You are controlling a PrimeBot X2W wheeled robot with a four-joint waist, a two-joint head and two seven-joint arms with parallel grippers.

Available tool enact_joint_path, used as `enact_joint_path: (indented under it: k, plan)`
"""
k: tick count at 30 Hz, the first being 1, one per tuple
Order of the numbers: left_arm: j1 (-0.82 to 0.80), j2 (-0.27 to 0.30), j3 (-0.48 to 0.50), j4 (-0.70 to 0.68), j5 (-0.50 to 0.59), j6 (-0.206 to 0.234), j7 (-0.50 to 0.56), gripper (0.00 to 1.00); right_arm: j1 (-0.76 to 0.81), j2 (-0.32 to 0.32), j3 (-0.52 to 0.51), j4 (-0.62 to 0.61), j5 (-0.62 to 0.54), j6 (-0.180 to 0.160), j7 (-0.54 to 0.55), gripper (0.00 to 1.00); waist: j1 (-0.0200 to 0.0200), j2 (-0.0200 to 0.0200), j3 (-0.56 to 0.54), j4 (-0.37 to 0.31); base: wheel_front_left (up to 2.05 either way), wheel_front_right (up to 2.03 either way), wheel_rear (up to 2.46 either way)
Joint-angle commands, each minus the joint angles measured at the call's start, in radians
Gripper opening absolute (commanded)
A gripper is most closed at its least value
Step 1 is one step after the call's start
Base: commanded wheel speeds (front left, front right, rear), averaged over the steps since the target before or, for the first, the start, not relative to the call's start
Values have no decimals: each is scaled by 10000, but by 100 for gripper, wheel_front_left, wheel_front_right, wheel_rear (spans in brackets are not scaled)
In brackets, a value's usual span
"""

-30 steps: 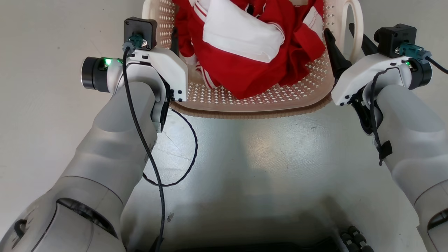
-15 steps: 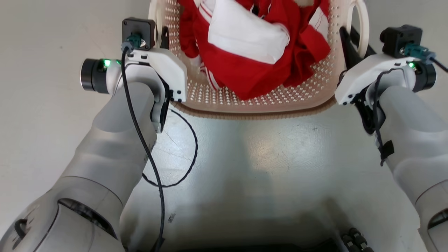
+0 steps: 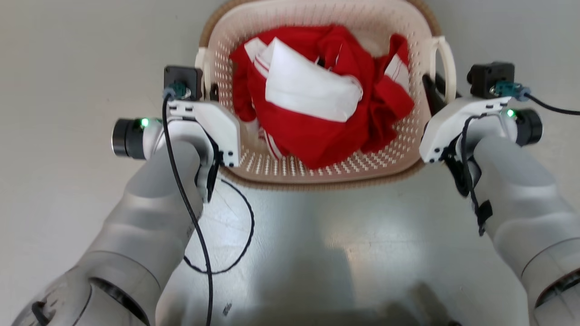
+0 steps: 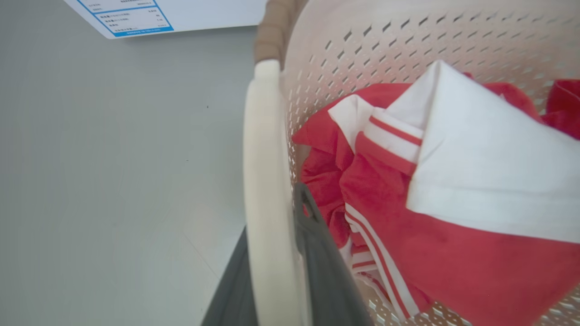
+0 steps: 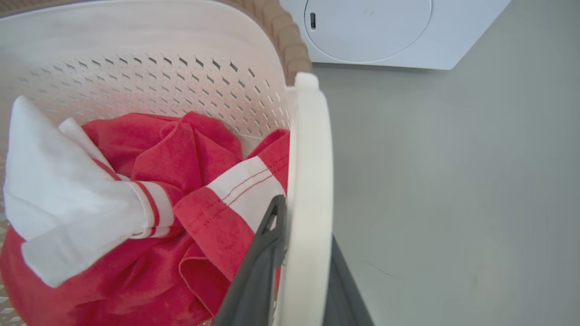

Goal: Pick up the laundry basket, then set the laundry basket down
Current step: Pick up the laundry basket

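Head view, reading from the bottom edge upward. Two pale forearms rise from the lower corners over a grey floor [image 3: 317, 253]. The left gripper [image 3: 208, 93] sits at centre left and the right gripper [image 3: 442, 90] at centre right. Between them lies the basket [image 3: 317, 183], in the upper centre of the frame, holding red and white clothes [image 3: 317, 113].

Each gripper meets a white loop handle on the basket's side: the left handle [image 3: 201, 72] and the right handle [image 3: 446, 63]. In both wrist views one dark finger lies inside the loop, against the perforated wall, and the other outside. Both press the handle [image 4: 265, 181], so each pair appears clenched on it.

The governing relation is that the handle-to-handle line runs straight across the frame, and the basket hangs or stands symmetrically ahead of both wrists. Neither arm is nearer. Any raising or lowering therefore probably requires both arms to travel equally, or the load will tip. Whether the base touches the floor cannot be told.

Farthest, at the top of the right wrist view, stands a washer [image 5: 367, 27].
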Motion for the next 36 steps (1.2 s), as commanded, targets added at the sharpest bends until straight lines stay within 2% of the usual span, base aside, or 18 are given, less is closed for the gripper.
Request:
enact_joint_path:
  k: [1, 12, 24, 32, 36]
  plan:
    - [241, 104, -21, -106, -42, -45, -5, 0, 626, 276, 174, -36, 61, 75, 82, 0, 0, 0, -498, -23, 0, 0, 0]
    - [1702, 104, -453, 2, -1056, -116, 636, 0, 1771, 556, 398, 310, 608, 75, 1019, 0, 0, 0, -3226, -183, 0, 0, 0]
    - [3465, 104, -1075, 277, -1687, -339, 1462, 0, 3437, 713, 235, 393, 636, 75, 2010, 0, 0, 0, -6251, -298, 0, 0, 0]
    - [4417, 104, -1326, 366, -1990, -532, 1927, 0, 4346, 805, -104, 395, 348, 75, 2600, 0, 0, 0, -7822, -344, 0, 0, 0]
    - [4638, 104, -1454, 341, -2087, -600, 2028, 0, 4526, 849, -295, 396, 140, 75, 2768, 0, 0, 0, -8233, -338, 0, 0, 0]
